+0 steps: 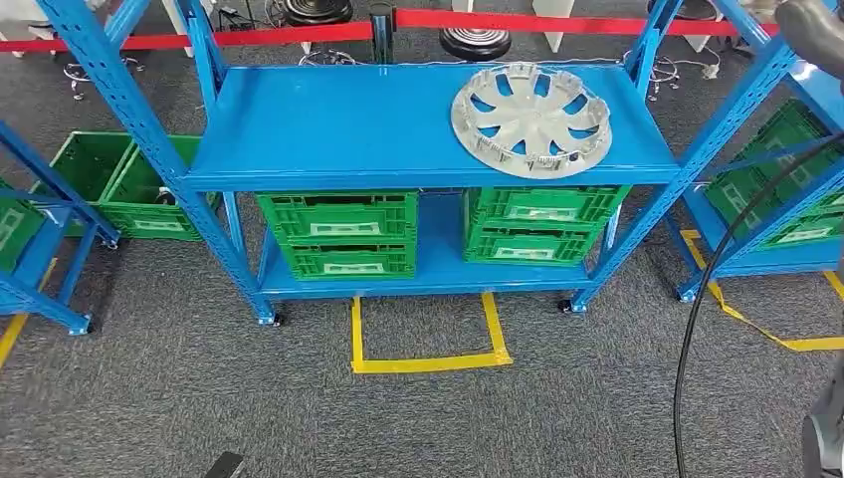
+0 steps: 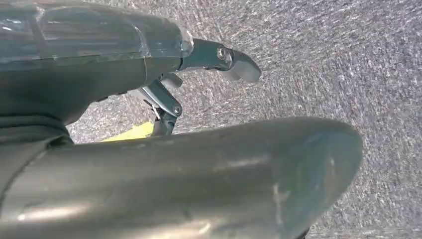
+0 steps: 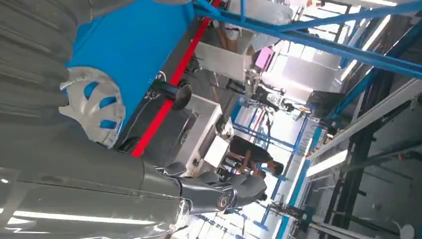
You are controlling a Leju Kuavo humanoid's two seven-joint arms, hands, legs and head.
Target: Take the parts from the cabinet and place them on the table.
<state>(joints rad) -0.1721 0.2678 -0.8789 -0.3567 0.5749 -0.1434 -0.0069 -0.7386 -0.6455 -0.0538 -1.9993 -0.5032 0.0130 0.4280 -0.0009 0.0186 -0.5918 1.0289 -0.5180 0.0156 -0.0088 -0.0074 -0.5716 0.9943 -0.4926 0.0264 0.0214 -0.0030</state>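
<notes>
Head view: a silver wheel cover point(image 1: 530, 119) lies flat on the top shelf point(image 1: 338, 124) of a blue rack point(image 1: 149, 129), toward the shelf's right side, untouched. Green crates point(image 1: 338, 234) sit stacked on the lower shelf, and more stand beside the rack on either side. A yellow taped square point(image 1: 428, 344) marks the grey carpet point(image 1: 199, 398) directly in front of the rack. A black cable point(image 1: 697, 299) hangs at the right. No surface for the placement is visible here.

Left wrist view: the left robot hand point(image 2: 209, 69) hangs over the carpet with its fingers point(image 2: 244, 64) extended and apart. It holds nothing; it is released.

Right wrist view: the right robot hand point(image 3: 219, 191) is raised, with the wheel cover point(image 3: 97, 107) and the blue shelf beyond it but apart from it. Nothing is visibly grasped. Its fingers are partly hidden, so I cannot tell whether they are spread or curled. People stand far in the background point(image 3: 254, 159).

Assessment: the task appears to be at the pick-up step, with the part not yet taken from the rack. The next move likely calls for closing in on the rack, reaching the right arm over the top shelf, and securing a grip on the cover's rim before lifting.
</notes>
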